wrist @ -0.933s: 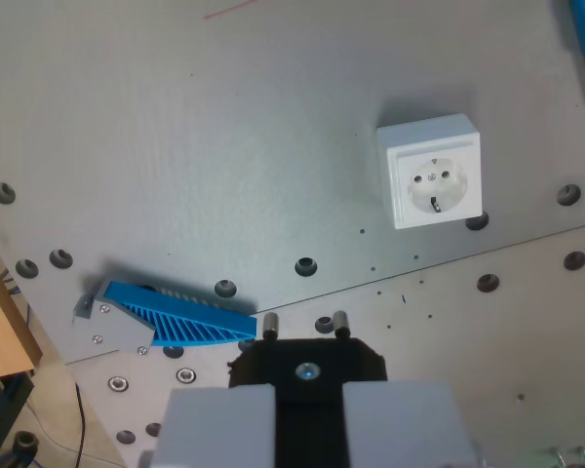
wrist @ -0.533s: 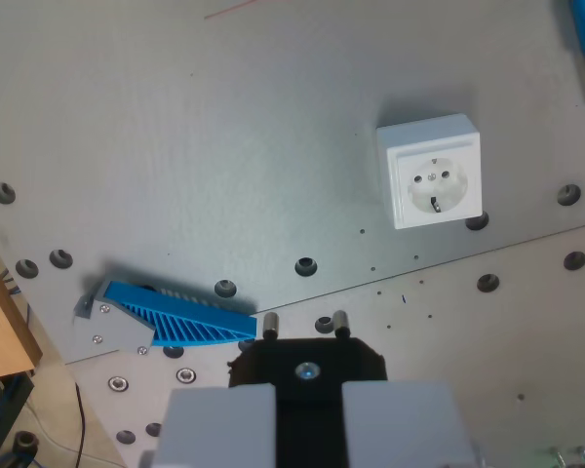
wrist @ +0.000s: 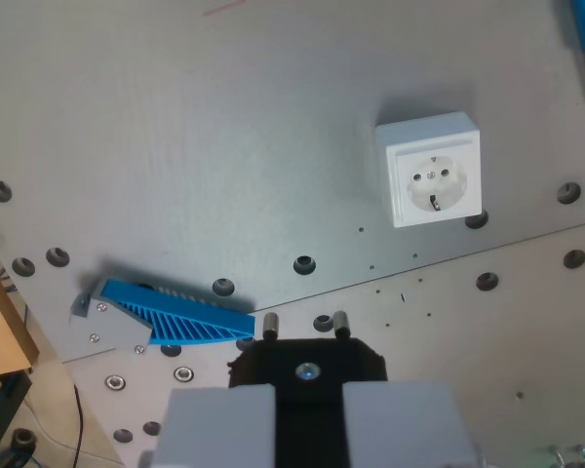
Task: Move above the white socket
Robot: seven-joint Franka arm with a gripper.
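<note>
Wrist view barely shifted; white socket [wrist: 429,171] stays upper-right

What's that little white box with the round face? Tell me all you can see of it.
The white socket is a squarish box that looks like plastic. Its face has a square frame around a round recess with two small holes and a dark pin. It sits flat on the grey metal table, slightly rotated, toward the wrist view's right, beside a bolt hole. Nothing else touches it.

A flat grey metal tabletop [wrist: 175,127] dotted with round bolt holes fills the view. At about eight o'clock lies a blue ribbed plastic wedge [wrist: 180,317] on a small grey bracket [wrist: 107,327]. A brown wooden edge [wrist: 2,322] shows at nine o'clock.
</note>
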